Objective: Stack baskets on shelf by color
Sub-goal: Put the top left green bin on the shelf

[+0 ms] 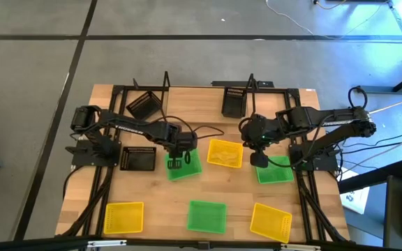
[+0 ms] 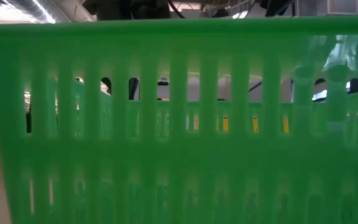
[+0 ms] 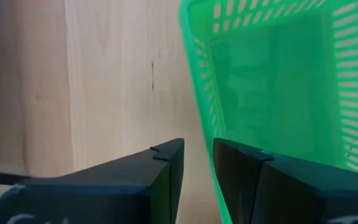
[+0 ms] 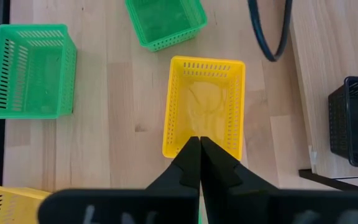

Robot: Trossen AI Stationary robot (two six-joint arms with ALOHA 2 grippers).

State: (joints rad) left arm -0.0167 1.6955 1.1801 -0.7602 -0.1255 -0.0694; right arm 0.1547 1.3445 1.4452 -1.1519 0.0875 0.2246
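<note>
Two grippers at work over the tabletop, left gripper at a green basket mid-tabletop — jaws narrowly parted astride its near wall, right gripper beside a yellow basket — jaws pressed together, holding nothing.

You've got pale wood under everything — the tabletop shows fine grain and a smooth, matt face. The yellow basket is slotted plastic, its floor slightly glossy, catching light in faint streaks. The green basket by your left gripper is the same moulded plastic, translucent at the walls, with a soft sheen inside. Those fingers look like hard, matt black plastic — flat faces, crisp edges. The black basket reads as dull dark plastic mesh. Thin black bars frame the table, seemingly metal, satin finish.
</note>
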